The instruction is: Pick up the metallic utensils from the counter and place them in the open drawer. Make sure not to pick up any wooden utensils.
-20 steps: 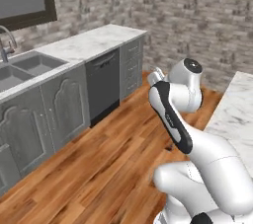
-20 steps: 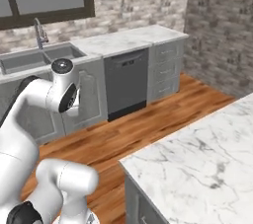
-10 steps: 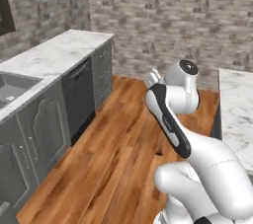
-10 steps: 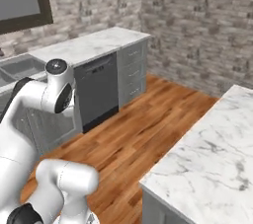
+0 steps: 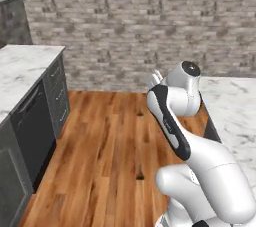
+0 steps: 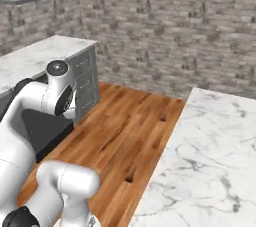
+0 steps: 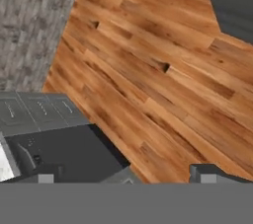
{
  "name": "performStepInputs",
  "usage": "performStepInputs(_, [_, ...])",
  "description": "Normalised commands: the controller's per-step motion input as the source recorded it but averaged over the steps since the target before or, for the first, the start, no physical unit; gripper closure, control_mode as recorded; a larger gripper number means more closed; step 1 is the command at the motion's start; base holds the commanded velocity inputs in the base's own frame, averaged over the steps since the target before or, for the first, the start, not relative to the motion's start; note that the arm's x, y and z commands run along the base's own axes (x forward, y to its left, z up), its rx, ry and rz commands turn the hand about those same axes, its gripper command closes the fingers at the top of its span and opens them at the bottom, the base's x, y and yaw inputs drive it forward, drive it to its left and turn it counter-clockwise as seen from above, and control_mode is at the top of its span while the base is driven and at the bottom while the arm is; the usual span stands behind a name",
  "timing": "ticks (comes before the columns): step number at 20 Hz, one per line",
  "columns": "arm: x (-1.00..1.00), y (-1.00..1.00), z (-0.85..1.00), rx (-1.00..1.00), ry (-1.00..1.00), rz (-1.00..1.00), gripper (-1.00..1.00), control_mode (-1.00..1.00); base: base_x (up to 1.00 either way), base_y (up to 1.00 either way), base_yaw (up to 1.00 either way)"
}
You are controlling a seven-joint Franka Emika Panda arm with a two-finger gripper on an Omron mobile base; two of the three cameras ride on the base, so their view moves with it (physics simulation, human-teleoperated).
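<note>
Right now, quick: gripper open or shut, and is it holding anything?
Gripper: open, jaws spread wide, nothing between them; it points down at bare wood floor.

Glossy white arm [image 5: 200, 166], dark joints.

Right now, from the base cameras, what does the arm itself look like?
The arm is glossy white with rounded, bulbous links. A black band runs along one link, and the joint cap on top is a dark disc with a grey ring. The hand's fingertips are small dark grey blocks. No cables are visible.
</note>
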Motion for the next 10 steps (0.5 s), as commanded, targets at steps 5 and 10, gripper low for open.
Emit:
performStepInputs(5, [0.00, 0.00, 0.00, 0.00, 0.00, 0.00, -1.00, 1.00, 1.00, 0.55, -0.34])
performStepInputs(10, [0.00, 0.00, 0.00, 0.00, 0.00, 0.00, -1.00, 1.00, 1.00, 1.00, -0.29])
